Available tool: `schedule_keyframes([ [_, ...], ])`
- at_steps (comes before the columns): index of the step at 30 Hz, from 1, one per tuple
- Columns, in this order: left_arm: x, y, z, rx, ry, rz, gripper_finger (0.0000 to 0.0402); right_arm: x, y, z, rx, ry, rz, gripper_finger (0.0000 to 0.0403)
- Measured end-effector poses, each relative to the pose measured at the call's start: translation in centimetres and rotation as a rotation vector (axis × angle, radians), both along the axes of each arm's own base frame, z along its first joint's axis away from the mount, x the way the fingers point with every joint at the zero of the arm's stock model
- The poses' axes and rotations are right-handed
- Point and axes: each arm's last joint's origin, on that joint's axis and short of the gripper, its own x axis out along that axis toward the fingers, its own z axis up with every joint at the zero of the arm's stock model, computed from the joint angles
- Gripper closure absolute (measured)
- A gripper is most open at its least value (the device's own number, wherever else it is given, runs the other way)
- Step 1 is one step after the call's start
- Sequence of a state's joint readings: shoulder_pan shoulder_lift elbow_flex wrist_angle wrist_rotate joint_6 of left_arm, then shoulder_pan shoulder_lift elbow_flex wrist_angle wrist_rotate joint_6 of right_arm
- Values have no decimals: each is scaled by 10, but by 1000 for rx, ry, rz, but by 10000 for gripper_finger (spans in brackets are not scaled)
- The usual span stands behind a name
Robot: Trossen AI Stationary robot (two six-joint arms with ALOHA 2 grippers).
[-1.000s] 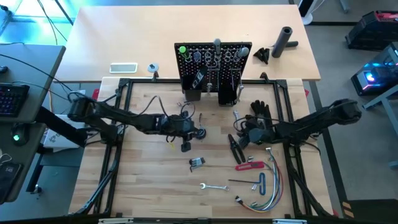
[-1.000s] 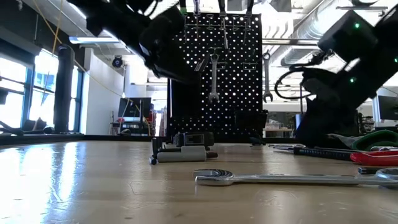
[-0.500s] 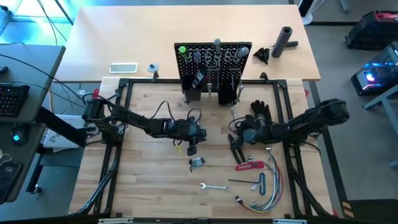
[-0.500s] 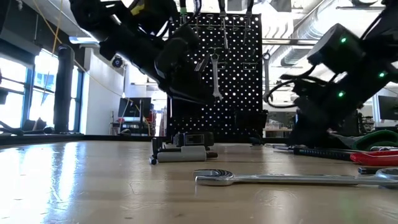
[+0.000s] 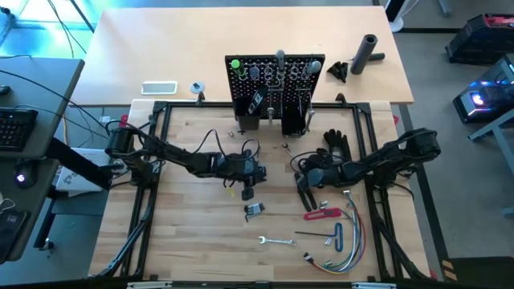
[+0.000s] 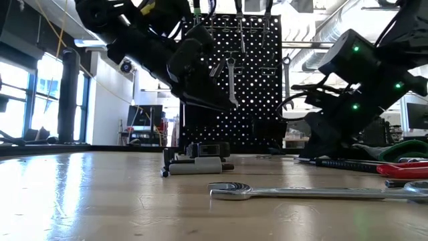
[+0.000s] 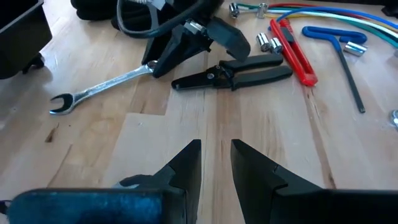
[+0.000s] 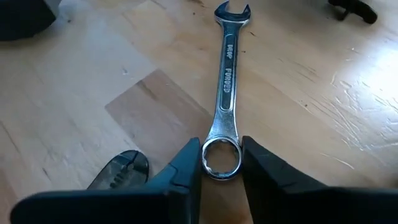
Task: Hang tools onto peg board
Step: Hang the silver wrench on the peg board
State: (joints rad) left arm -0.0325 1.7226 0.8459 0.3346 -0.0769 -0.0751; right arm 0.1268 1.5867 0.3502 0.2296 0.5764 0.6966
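Note:
A silver wrench (image 8: 225, 87) lies flat on the wooden table, and my right gripper (image 8: 221, 163) is shut on its ring end, right of the table's middle (image 5: 303, 171). Beside it lie black pliers (image 7: 233, 71), a red-handled tool (image 7: 292, 43) and a blue hex key (image 7: 339, 37). My left gripper (image 7: 216, 163) hovers above the table's middle (image 5: 259, 172), pointing toward these tools, narrowly open with nothing between its fingers. The black peg board (image 5: 275, 72) stands upright at the far edge, with tools hanging on it. My right gripper pinches the wrench's ring end (image 8: 221, 178) between its two fingers, one on each outer side of the ring. The fingers slant down from the table's right side and run in line with the shaft. The wrench lies flat on the table, its open end (image 8: 232, 12) pointing away.
A small black-and-silver tool (image 5: 254, 209) and a small wrench (image 5: 275, 240) lie nearer the front. Coloured wires (image 5: 345, 255) lie at the front right and a black glove (image 5: 336, 143) behind the right gripper. A black cylinder (image 5: 368, 52) lies beyond the peg board.
My right gripper has sunk toward the table and moved toward its left edge, onto the wrench. My left gripper first came down and reached toward the right, then kept still. The wrench has turned, its open end swung to the left.

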Motion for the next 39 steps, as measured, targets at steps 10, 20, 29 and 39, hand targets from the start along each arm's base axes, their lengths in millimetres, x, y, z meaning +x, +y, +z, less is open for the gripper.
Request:
schedule_keyframes([
  [10, 0, 3, 0, 31, -1, 0, 321, 11, 21, 7, 70, -112, 230, 327],
  [20, 1, 6, 1, 65, -9, -8, 321, 43, 40, 31, 57, -120, 464, 327],
  [29, 0, 11, 1, -47, -10, -149, 309, 69, 47, 60, -28, -7, 524, 327],
  [39, -4, 9, -6, -102, 69, -221, 260, 88, 53, 88, -93, 16, 582, 327],
])
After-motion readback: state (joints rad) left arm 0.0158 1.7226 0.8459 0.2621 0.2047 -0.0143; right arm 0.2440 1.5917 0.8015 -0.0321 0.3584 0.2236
